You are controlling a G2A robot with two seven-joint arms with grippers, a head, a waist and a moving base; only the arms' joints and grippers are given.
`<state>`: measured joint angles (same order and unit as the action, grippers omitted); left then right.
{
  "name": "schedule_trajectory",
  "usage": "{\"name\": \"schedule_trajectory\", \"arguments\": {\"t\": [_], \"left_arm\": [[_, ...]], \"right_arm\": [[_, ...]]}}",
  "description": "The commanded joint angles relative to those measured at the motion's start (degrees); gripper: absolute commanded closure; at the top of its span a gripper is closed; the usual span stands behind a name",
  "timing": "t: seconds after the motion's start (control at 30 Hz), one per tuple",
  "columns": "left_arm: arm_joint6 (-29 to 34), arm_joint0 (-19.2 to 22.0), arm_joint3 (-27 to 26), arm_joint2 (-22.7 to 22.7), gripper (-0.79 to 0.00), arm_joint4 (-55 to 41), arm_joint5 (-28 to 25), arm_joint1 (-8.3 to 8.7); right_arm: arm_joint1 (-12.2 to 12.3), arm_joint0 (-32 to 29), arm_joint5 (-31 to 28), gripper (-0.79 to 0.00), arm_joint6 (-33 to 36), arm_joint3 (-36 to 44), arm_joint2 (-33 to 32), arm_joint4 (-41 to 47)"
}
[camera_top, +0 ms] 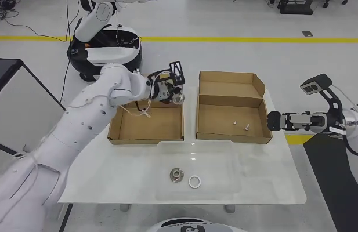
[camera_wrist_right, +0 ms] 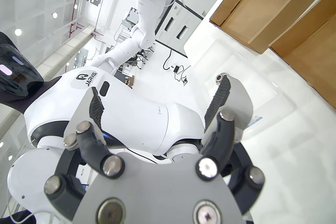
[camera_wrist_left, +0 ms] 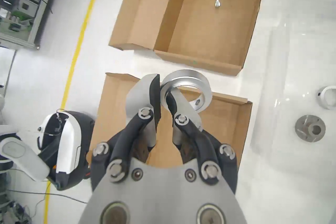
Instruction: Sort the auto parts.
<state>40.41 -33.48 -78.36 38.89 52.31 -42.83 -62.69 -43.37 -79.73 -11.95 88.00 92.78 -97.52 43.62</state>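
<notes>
Left wrist view: pincer (camera_wrist_left: 162, 90) clamps ring (camera_wrist_left: 185, 76) (rim partly hidden).

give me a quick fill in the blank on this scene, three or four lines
1. The left pincer is ____ on the metal ring.
2. The right pincer is ____ and holds nothing.
3. The cardboard box on the robot's right holds ____ small bolts.
4. In the clear tray, the loose ring beside the grey hub is coloured ____.
Missing words: shut; open; two; white.
</notes>
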Motion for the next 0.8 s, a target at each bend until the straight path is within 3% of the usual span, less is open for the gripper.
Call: {"name": "schedule_trajectory", "arguments": {"t": [0.0,0.4,0.77], "left_arm": [[0.9,-0.1,0.9,-1.5,0.0,1.8,0.3,-0.42],[5.7,2.4,10.8,-10.3,0.0,8.3,-2.0,-4.42],[2.3,5.1,21.4,-16.1,0.0,13.1,-2.2,-9.5]], "right_arm": [[0.0,0.0,0.0,-0.785,0.0,0.0,0.0,0.0],[0.0,0.0,0.0,-0.785,0.0,0.0,0.0,0.0],[0.0,0.0,0.0,-0.785,0.0,0.0,0.0,0.0]]}}
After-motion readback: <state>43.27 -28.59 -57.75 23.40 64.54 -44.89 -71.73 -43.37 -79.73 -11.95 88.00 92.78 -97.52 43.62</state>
